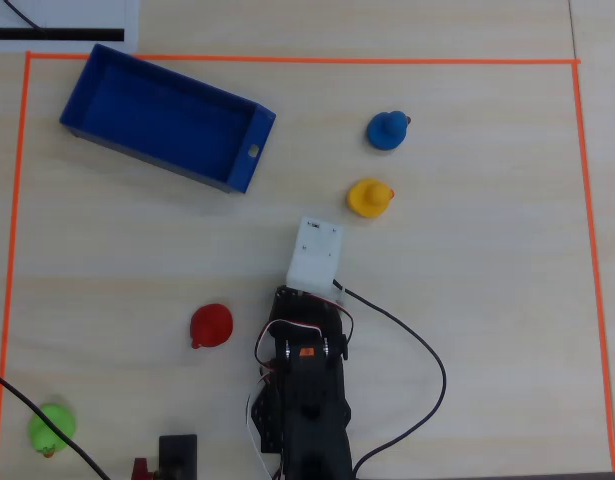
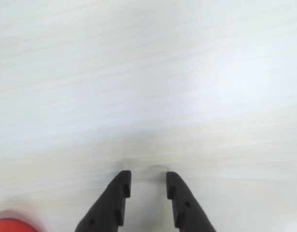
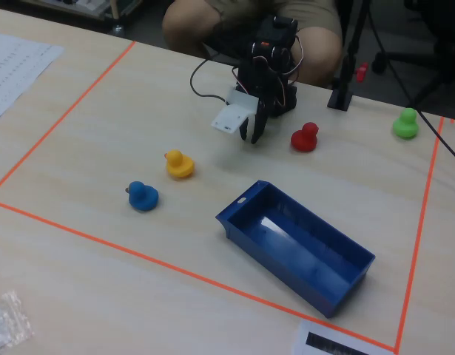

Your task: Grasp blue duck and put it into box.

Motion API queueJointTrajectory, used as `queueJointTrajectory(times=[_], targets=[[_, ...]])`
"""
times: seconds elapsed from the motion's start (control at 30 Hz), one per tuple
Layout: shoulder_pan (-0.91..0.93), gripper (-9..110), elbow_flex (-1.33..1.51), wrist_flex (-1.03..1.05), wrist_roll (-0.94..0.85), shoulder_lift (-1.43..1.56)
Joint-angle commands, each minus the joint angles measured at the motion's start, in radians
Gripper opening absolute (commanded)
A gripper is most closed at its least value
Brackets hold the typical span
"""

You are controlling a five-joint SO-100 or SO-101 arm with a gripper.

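In the overhead view, the blue duck (image 1: 388,130) sat on the table (image 1: 467,280) near the upper right, just above the yellow duck (image 1: 369,197). The box (image 1: 249,150) lay empty at the upper left, well apart from both. The arm (image 1: 305,380) rose from the bottom edge with a red duck (image 1: 211,325) near it and a green duck (image 1: 51,428) in the far corner.

In the wrist view, the gripper (image 2: 148,186) hovered over bare wood, its jaws slightly spread and holding nothing.

In the fixed view, the yellow duck lay between the gripper (image 3: 251,133) and the blue duck (image 3: 143,195); a straight reach would likely knock it or grab the wrong toy. The orange tape line (image 3: 138,253) ran near the blue duck, while open table around it left room to come in from the side.
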Motion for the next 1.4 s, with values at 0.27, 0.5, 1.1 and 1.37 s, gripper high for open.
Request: queueJointTrajectory(times=[0.27, 0.5, 1.1, 1.37], targets=[[0.002, 8, -0.005, 0.017, 0.014, -0.015], [0.002, 8, -0.005, 0.017, 0.014, -0.015], [0.000, 0, -0.005, 0.017, -0.005, -0.015], [0.081, 4, -0.046, -0.080, -0.015, -0.069]])
